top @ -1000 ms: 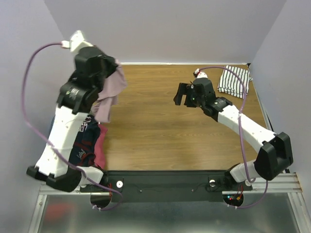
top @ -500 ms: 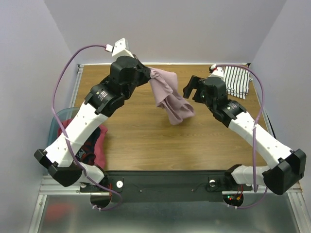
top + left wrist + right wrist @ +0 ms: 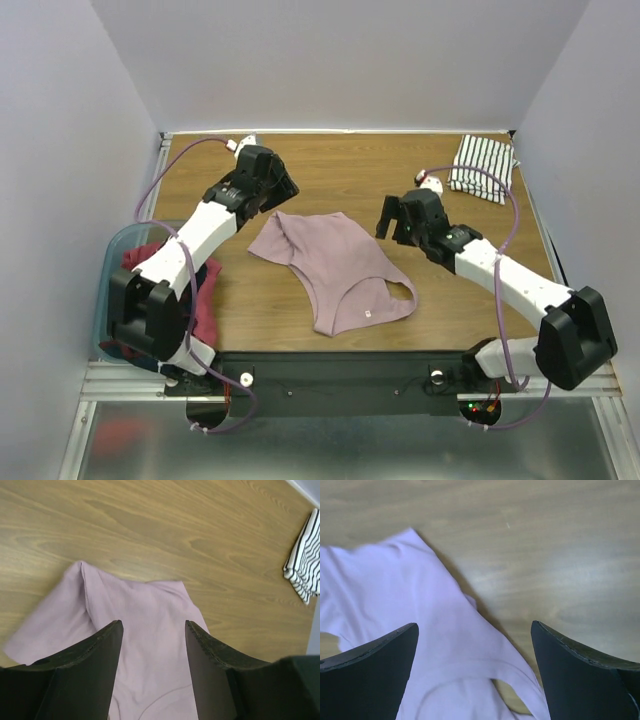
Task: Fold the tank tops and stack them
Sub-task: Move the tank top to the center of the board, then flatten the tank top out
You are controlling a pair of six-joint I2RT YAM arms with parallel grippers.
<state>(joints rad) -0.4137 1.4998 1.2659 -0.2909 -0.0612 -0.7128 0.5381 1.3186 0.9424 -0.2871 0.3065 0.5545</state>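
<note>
A dusty pink tank top (image 3: 335, 268) lies spread loosely on the wooden table, straps toward the near edge. My left gripper (image 3: 279, 201) hovers open over its far left corner; in the left wrist view the pink tank top (image 3: 145, 607) shows between and below the spread fingers (image 3: 102, 650), none of it pinched. Open as well, my right gripper (image 3: 391, 216) hangs above the top's right edge, and the pink tank top (image 3: 395, 595) fills the left of its view. A folded white, black-striped tank top (image 3: 483, 167) rests at the far right corner, also seen as the striped tank top (image 3: 305, 555).
A translucent light-blue tub (image 3: 107, 265) stands at the left table edge under my left arm, with dark red cloth (image 3: 205, 292) spilling over its side. Light grey walls close in the table on the left, back and right.
My left arm swung the pink top from over the tub out to the table middle and opened. The top now lies spread on the wood. The right gripper shifted slightly down and back.
</note>
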